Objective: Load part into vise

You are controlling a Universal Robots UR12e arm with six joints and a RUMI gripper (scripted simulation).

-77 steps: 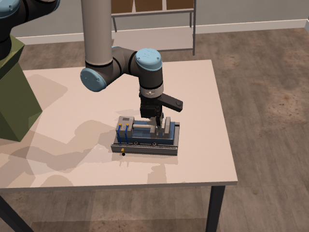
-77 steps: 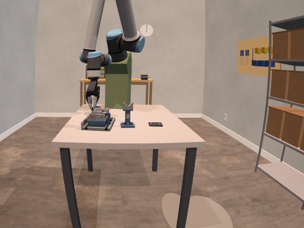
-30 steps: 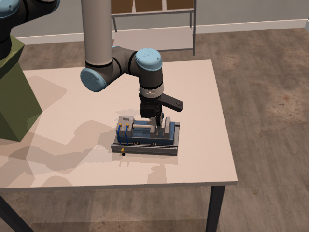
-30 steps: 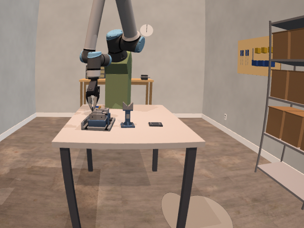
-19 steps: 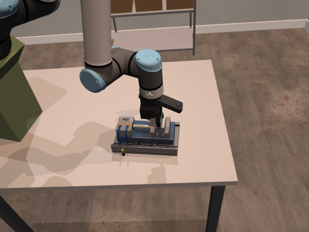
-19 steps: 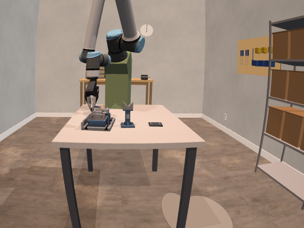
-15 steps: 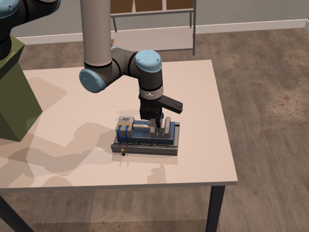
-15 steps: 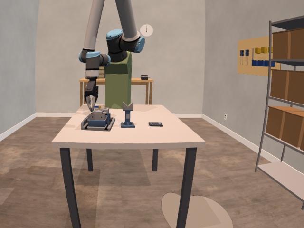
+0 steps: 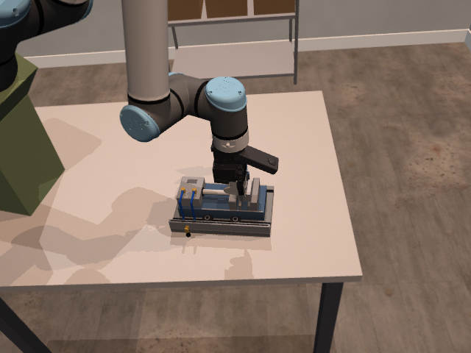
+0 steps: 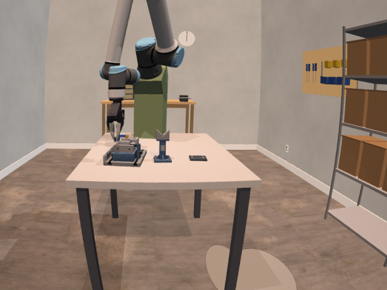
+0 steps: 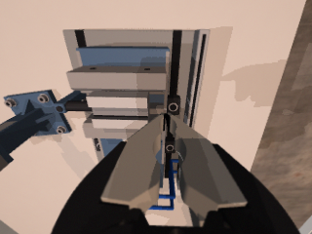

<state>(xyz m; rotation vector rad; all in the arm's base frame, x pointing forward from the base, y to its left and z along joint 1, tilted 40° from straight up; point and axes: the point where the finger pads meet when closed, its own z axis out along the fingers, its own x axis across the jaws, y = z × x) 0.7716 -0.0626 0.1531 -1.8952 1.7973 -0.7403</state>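
Between the vise's jaws I see the part, its near end beside my fingers, which are pressed together, pinching nothing. I judge it stiff, fairly heavy and smooth-sided, hardly fragile. No grip seems needed: I'd nudge low on that end toward the work stop, then the long side against the fixed jaw. For any regrasp, I'd take the long sides mid-length.
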